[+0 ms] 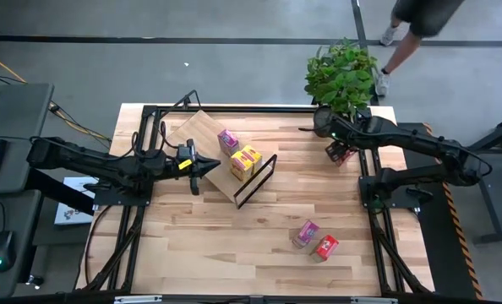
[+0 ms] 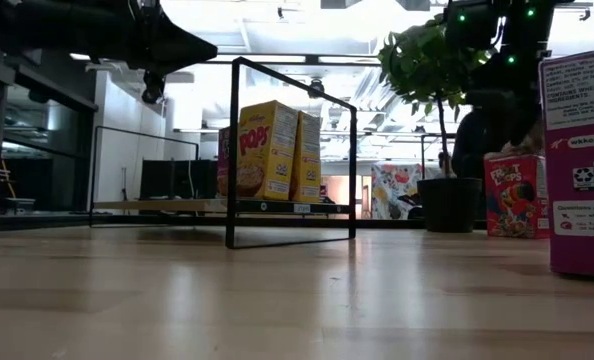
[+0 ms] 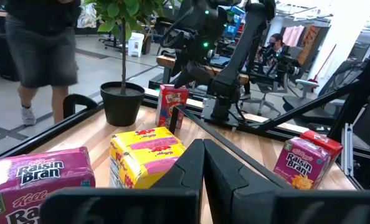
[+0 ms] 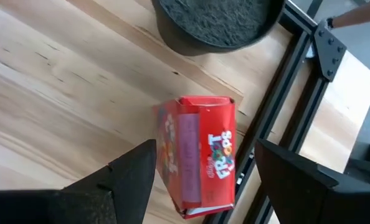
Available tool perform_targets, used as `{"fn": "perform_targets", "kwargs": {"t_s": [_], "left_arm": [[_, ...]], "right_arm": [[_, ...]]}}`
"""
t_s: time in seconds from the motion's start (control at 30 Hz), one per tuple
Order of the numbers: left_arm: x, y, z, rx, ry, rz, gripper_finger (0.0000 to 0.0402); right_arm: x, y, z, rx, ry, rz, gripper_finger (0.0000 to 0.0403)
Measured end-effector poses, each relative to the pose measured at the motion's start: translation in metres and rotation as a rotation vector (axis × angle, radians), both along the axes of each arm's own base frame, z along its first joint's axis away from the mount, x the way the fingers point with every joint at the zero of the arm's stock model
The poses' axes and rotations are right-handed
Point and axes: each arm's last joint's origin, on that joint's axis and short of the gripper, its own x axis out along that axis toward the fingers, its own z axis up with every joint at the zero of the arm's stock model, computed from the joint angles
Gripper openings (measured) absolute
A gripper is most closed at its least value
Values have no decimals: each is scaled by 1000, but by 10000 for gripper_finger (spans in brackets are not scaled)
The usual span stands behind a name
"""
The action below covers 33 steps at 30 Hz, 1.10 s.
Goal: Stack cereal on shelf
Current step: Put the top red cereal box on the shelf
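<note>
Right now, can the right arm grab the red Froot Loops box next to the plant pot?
Probably yes. The right gripper is open right above the red Froot Loops box, its fingers on either side, and nothing is between them. The plant pot stands just beside.

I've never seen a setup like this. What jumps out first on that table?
Probably the leafy potted plant at the table's far right corner, with the right hand open directly above a red Froot Loops box beside it. Next, the wooden shelf lying mid-table, holding two yellow boxes and a pink Raisin Bran box.
</note>
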Motion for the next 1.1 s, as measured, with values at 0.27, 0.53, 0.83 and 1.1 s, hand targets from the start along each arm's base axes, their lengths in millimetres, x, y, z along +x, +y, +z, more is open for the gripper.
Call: {"fn": "perform_targets", "kwargs": {"t_s": [0.27,0.53,0.83,1.1], "left_arm": [[0,0,0,-1,0,0,0],[0,0,0,-1,0,-12,0],[0,0,0,-2,0,-13,0],[0,0,0,-2,0,-13,0]], "right_arm": [[-5,-13,0,57,-32,-5,264],[-11,-21,-9,139,-60,-6,264],[-15,-23,-39,170,-52,1,264],[-15,-22,-50,180,-64,17,253]]}}
